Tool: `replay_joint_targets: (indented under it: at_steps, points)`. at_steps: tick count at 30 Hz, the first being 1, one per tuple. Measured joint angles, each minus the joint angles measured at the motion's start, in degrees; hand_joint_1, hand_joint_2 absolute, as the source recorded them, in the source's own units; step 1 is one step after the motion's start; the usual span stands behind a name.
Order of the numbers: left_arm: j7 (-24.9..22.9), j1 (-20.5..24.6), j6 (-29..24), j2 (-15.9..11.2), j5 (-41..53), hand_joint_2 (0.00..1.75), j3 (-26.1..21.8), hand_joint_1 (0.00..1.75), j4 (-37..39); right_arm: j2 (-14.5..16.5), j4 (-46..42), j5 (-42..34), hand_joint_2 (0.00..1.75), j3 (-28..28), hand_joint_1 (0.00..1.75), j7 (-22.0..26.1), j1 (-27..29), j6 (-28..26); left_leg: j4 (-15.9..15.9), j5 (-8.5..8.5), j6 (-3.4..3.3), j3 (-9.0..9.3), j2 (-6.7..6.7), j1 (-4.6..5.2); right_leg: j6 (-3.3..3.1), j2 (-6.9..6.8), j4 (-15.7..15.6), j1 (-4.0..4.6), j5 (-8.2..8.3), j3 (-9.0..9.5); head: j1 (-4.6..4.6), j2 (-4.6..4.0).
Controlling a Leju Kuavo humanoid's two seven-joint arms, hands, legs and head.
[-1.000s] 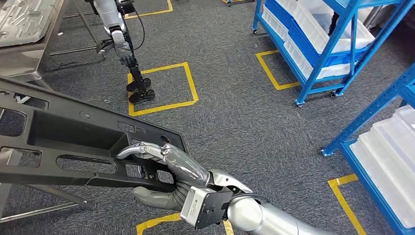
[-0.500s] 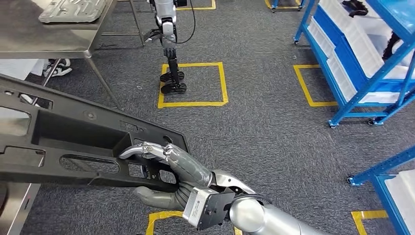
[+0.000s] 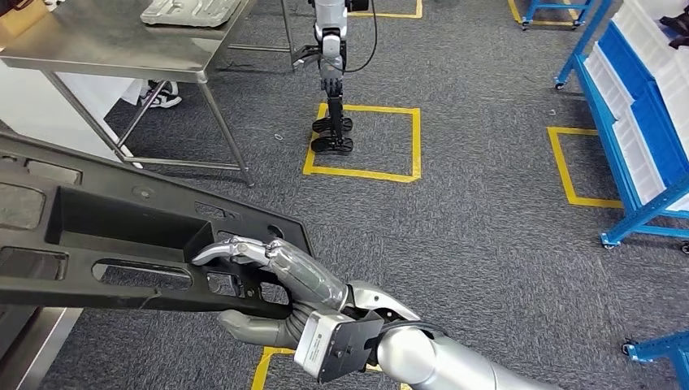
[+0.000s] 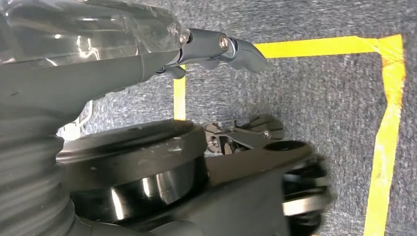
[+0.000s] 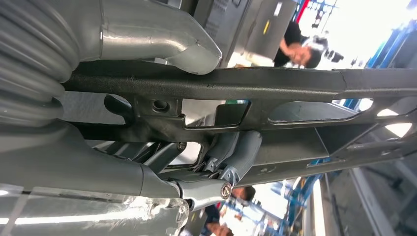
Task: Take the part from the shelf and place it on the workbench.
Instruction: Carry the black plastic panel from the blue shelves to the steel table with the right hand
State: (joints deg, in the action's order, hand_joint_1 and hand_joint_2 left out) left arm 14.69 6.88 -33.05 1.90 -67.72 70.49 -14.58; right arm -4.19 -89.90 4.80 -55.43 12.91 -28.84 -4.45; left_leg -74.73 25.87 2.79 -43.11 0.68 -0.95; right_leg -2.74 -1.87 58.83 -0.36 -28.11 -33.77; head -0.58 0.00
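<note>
Right robot hand [image 3: 272, 288] clamped on near end of long black plastic part [image 3: 122, 244]: silver fingers [image 3: 244, 252] hooked over top edge into a rectangular cut-out, grey thumb [image 3: 252, 325] pressed under lower rail. Part carried in the air over grey carpet floor [image 3: 471, 227], running from the hand toward left edge of head view, slightly tilted, far end cut off by frame. Ribbed, with several slots and a deep recessed pocket.

Right wrist view: same part [image 5: 255, 83] crossing the picture, thumb [image 5: 162, 39] on one side of the bar, fingers [image 5: 236, 152] curled through an opening on the other. Grip firm, nothing loose. A person [image 5: 295, 46] in dark clothing behind, blurred.

Left robot hand [image 4: 221, 46] seen from left wrist view: fingers partly extended, apart, nothing between them; carpet and yellow tape [image 4: 388, 123] beyond. Holds nothing.

Steel bench [image 3: 114, 41] at upper left of head view, well apart from the part, a pale moulded tray-like piece [image 3: 191, 10] lying on its top. Shoes [image 3: 166, 96] visible beneath it. Another corner of bare metal surface [image 3: 28, 349] at bottom left, under the part.

Second humanoid robot [image 3: 331, 73] standing on a yellow taped square [image 3: 366, 142] beyond the bench. Blue shelf rack [image 3: 642, 130] with white and blue bins at right edge; another yellow taped outline [image 3: 569, 166] beside it.
</note>
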Motion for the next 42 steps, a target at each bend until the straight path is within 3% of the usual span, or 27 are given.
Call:
replay_joint_targets:
  at_steps: [1,2,4,6,7,9,11,13,15,16,17,18,20,22,24,26,28,30,31,33,35,37,39,40,42]
  points:
    - [0.0,-0.1,0.0,0.0,0.0,1.75,0.0,0.0,0.0,0.0,0.0,0.0,1.75,0.0,1.75,-0.1,0.0,0.0,-0.1,-0.56,0.07,-0.02,-0.19,-0.1,0.01,-0.83,0.0,0.02,-0.13,0.08,-0.12,0.0]
    - [-0.1,-0.1,0.0,0.0,0.0,1.75,0.0,0.0,0.0,0.0,0.0,0.0,1.75,-0.1,1.75,-0.1,0.0,0.0,2.0,-2.05,0.08,1.11,-0.51,-0.16,0.07,-1.6,0.0,0.03,-0.29,0.24,-0.28,0.0]
    - [-0.2,-0.1,0.0,0.0,0.0,1.75,0.0,0.0,0.0,0.0,0.0,0.0,1.75,-0.1,1.75,-0.1,0.0,0.0,9.9,-5.51,-0.17,5.25,-2.85,0.09,0.38,-2.94,0.0,0.16,-0.69,0.74,-0.72,0.0]
    - [-0.3,0.0,0.0,0.0,0.0,1.75,0.0,0.0,0.0,0.0,0.0,0.0,1.75,-0.1,1.75,-0.1,-0.1,0.0,14.9,-6.91,-0.73,7.61,-4.77,0.59,0.88,-4.09,0.1,0.46,-1.08,1.14,-0.97,0.0]
    - [-0.4,0.0,0.0,0.0,0.0,1.75,0.0,0.0,0.0,0.0,0.0,0.0,1.75,-0.1,1.75,-0.2,-0.1,0.0,15.4,-6.76,-1.0,7.66,-4.81,0.84,1.14,-4.65,0.1,0.57,-1.22,1.26,-0.99,0.0]
    - [-0.6,-0.1,0.0,0.0,-0.1,1.75,0.0,0.0,0.0,0.0,0.0,0.0,1.75,-0.2,1.75,-0.2,-0.1,0.0,15.7,-6.94,-1.65,7.61,-3.39,0.77,1.67,-5.39,0.2,0.49,-1.63,1.56,-0.72,0.0]
    - [-0.8,-0.2,0.0,0.0,-0.1,1.75,0.0,0.0,0.0,0.0,-0.1,0.0,1.75,-0.2,1.75,-0.2,-0.2,0.0,16.3,-7.27,-2.37,7.9,-1.98,0.47,2.14,-3.13,2.4,0.23,-3.31,0.91,-0.41,0.0]
    - [-0.8,0.0,0.0,0.0,-0.1,1.75,0.0,0.0,0.0,-0.1,-0.2,0.0,1.75,-0.3,1.75,-0.2,-0.2,0.0,16.5,-7.43,-2.87,8.04,-0.55,0.38,2.38,0.35,9.1,-0.01,-6.55,-2.23,0.32,0.0]
    - [-0.8,0.0,0.1,0.0,-0.1,1.75,0.0,0.0,0.0,-0.3,-0.2,0.0,1.75,-0.3,1.75,-0.3,0.1,0.0,16.4,-7.39,-3.04,8.04,1.06,0.46,2.5,1.55,15.7,-0.1,-8.49,-5.89,0.99,0.0]
    - [-0.8,0.0,0.1,0.0,-0.1,1.75,0.0,0.0,0.0,-0.4,-0.2,0.0,1.75,-0.4,1.75,-0.3,0.2,0.0,16.3,-7.36,-3.04,8.05,1.91,0.46,2.51,1.7,16.3,-0.15,-7.91,-6.61,1.16,0.0]
    - [-0.8,0.0,0.1,0.0,-0.1,1.75,0.0,0.0,0.0,-0.5,-0.2,0.0,1.75,-0.4,1.75,-0.3,0.2,0.0,16.2,-7.3,-2.98,8.1,2.8,0.44,2.5,1.86,14.8,-0.23,-6.29,-6.3,1.32,0.0]
    - [-0.8,0.0,0.1,0.0,-0.1,1.75,0.0,0.0,0.0,-0.5,-0.2,0.0,1.75,-0.4,1.75,-0.3,0.2,0.0,16.0,-7.19,-2.82,8.14,3.67,0.37,2.51,2.41,11.4,-0.36,-3.9,-5.03,1.52,0.0]
    - [-0.9,0.1,0.1,0.0,-0.1,1.75,0.0,0.0,0.0,-0.5,-0.2,0.0,1.75,-0.5,1.75,-0.3,0.2,0.0,15.5,-6.89,-2.29,7.83,5.21,0.26,2.48,5.35,4.3,-0.82,-0.6,-2.28,1.88,0.0]
    - [-0.9,0.1,0.1,0.0,-0.1,1.75,0.0,0.0,0.0,-0.6,-0.2,0.0,1.75,-0.5,1.75,-0.3,0.2,0.0,15.1,-6.84,-1.58,7.26,6.46,0.08,2.32,7.27,1.6,-0.96,-0.11,-1.34,1.93,0.0]
    - [-0.9,0.0,0.1,-0.1,-0.1,1.75,0.0,0.0,0.0,-0.5,-0.2,0.1,1.75,-0.5,1.75,-0.3,0.2,0.0,15.2,-6.96,-0.82,7.0,7.55,-0.23,1.78,6.14,1.2,-0.73,-0.05,-1.16,1.8,0.0]
    - [-0.9,-0.1,0.1,-0.1,-0.1,1.75,0.0,0.0,0.0,-0.4,-0.2,0.1,1.75,-0.5,1.75,-0.3,0.0,0.0,13.5,-5.94,-0.22,6.38,5.61,-0.13,1.14,4.49,0.7,-0.73,0.07,-0.7,1.41,0.0]
    - [-0.9,0.0,0.1,-0.1,-0.1,1.75,0.0,0.0,0.0,-0.4,-0.3,0.1,1.75,-0.5,1.75,-0.3,-0.1,0.0,8.0,-3.0,0.18,3.95,1.95,0.06,0.68,2.61,0.5,-0.61,-0.04,-0.34,0.49,0.0]
    - [-1.1,0.0,0.1,-0.1,-0.2,1.75,0.0,0.0,0.0,-0.4,-0.3,0.0,1.75,-0.5,1.75,-0.3,-0.1,0.0,1.7,-0.44,0.42,0.83,0.36,-0.05,0.33,0.62,0.5,-0.31,-0.32,-0.18,-0.11,0.0]
    - [-1.3,0.0,0.1,-0.1,-0.2,1.75,0.0,0.0,0.0,-0.5,-0.3,0.1,1.75,-0.5,1.75,-0.3,0.0,0.0,0.5,-0.38,0.43,0.24,0.04,-0.09,0.24,-0.36,0.5,-0.21,-0.45,-0.11,-0.23,0.0]
    - [-1.6,-0.1,0.1,-0.1,-0.2,1.75,0.0,0.0,0.0,-0.5,-0.3,0.1,1.75,-0.6,1.75,-0.3,0.0,0.0,4.0,-2.97,0.23,2.2,-0.7,-0.03,0.26,-2.07,0.5,-0.13,-0.74,0.16,-0.46,0.0]
    - [-1.8,0.0,0.1,-0.1,-0.4,1.75,0.0,0.0,0.0,-0.4,-0.3,0.1,1.75,-0.6,1.75,-0.3,-0.1,0.0,11.2,-5.93,-0.3,5.94,-3.34,0.48,0.55,-3.45,0.6,0.06,-1.12,0.57,-0.94,0.0]
    - [-2.1,0.1,0.2,-0.1,-0.6,1.75,0.0,0.0,0.0,-0.5,-0.3,0.1,1.75,-0.6,1.75,-0.3,-0.2,0.1,14.9,-6.75,-0.97,7.55,-5.18,1.09,1.01,-4.77,0.6,0.32,-1.47,0.95,-1.19,0.0]
    - [-2.6,-0.1,0.2,-0.1,-0.8,1.75,0.0,0.0,0.0,-0.4,-0.3,0.1,1.75,-0.6,1.75,-0.4,-0.4,0.2,15.4,-6.73,-1.59,7.54,-4.11,1.18,1.57,-6.01,0.4,0.4,-1.76,1.36,-1.08,0.0]
    - [-2.8,-0.2,0.2,-0.1,-0.9,1.75,0.0,0.0,0.0,-0.3,-0.3,0.1,1.75,-0.6,1.75,-0.4,-0.5,0.4,15.7,-6.86,-1.88,7.71,-3.37,1.04,1.9,-5.53,0.6,0.28,-2.04,1.52,-1.01,0.0]
    - [-3.1,-0.1,0.2,-0.1,-1.1,1.75,0.0,0.0,0.0,-0.1,-0.3,0.2,1.75,-0.6,1.75,-0.4,-0.8,0.5,16.3,-7.22,-2.5,8.14,-1.91,0.64,2.39,-2.31,3.6,0.03,-3.99,0.37,-0.67,0.0]
